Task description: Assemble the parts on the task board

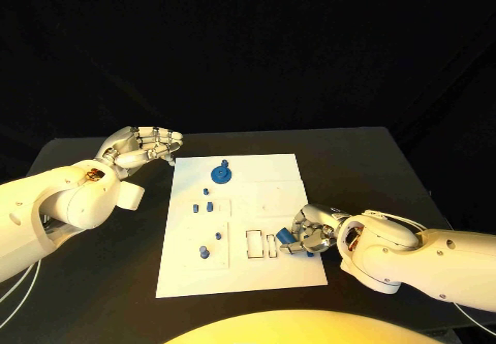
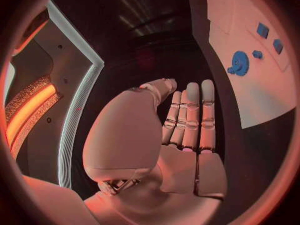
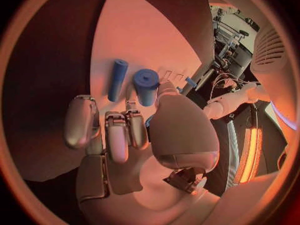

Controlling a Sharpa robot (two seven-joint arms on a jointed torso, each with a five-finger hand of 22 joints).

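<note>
The white task board [image 1: 253,276] lies in the middle of the table. A blue gear [image 1: 222,173] stands near its far edge and also appears in the left wrist view [image 2: 239,63]. Several small blue parts [image 1: 210,206] stand in its left half. My right hand [image 1: 310,233] hovers over the board's right side by the rectangular slots [image 1: 254,244], fingers curled; a sliver of a blue part [image 3: 150,119] shows between thumb and fingers. Just beyond its fingertips lies a thin blue cylinder [image 3: 117,80], and between thumb and fingers is a thick one [image 3: 146,86]. My left hand [image 1: 145,147] hovers off the board's far left corner, holding nothing.
Black tabletop [image 1: 103,287] surrounds the board on all sides. My left forearm [image 1: 62,208] lies over the table's left part and my right forearm [image 1: 423,261] over the near right.
</note>
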